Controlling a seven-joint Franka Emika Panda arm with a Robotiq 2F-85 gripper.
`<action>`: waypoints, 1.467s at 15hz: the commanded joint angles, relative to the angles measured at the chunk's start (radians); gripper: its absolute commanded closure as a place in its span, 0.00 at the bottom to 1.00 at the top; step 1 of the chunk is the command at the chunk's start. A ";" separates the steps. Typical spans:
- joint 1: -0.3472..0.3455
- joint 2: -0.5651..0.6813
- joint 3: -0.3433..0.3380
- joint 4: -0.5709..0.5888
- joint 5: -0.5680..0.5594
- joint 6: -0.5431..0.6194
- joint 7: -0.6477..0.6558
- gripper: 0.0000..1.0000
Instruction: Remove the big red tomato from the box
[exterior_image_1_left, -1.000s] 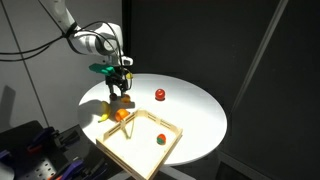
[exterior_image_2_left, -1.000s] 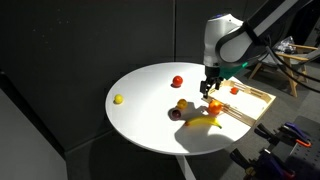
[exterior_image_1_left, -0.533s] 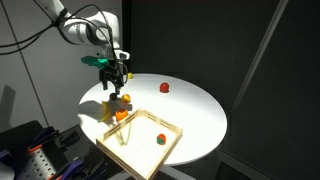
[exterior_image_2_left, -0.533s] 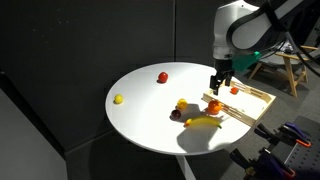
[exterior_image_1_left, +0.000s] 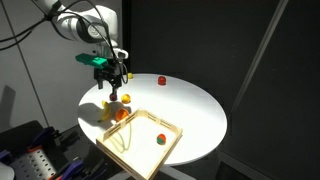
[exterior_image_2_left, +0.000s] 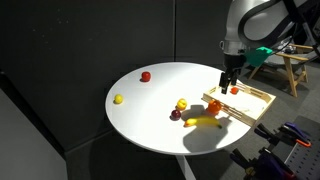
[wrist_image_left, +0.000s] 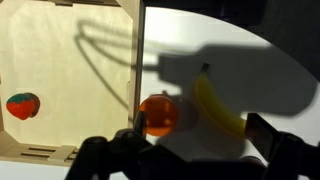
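The tomato is out of the box. It lies on the bare white worktop, well apart from the tray and from the other fruit; the same red ball shows in an exterior view near the round top's far edge.

The end effector hangs above the worktop near one corner of the box, with its fingers pointing down. In the wrist view the two dark fingers stand wide apart at the bottom of the picture and nothing is held between them — it is empty.

Below it an orange sits just outside the box's rim, and a banana lies just beside that on the white surface. In the wrist view both lie partly in the arm's shadow.

Inside the box there is only a small red-and-green piece, on the wooden floor away from that corner — also seen in an exterior view.

A small yellow fruit rests alone on the worktop, near the tomato but not touching it.
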 joint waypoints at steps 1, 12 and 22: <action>-0.019 -0.064 0.000 -0.034 0.020 -0.016 -0.049 0.00; -0.026 -0.069 0.007 -0.037 0.003 -0.002 -0.016 0.00; -0.027 -0.071 0.006 -0.039 0.003 -0.002 -0.016 0.00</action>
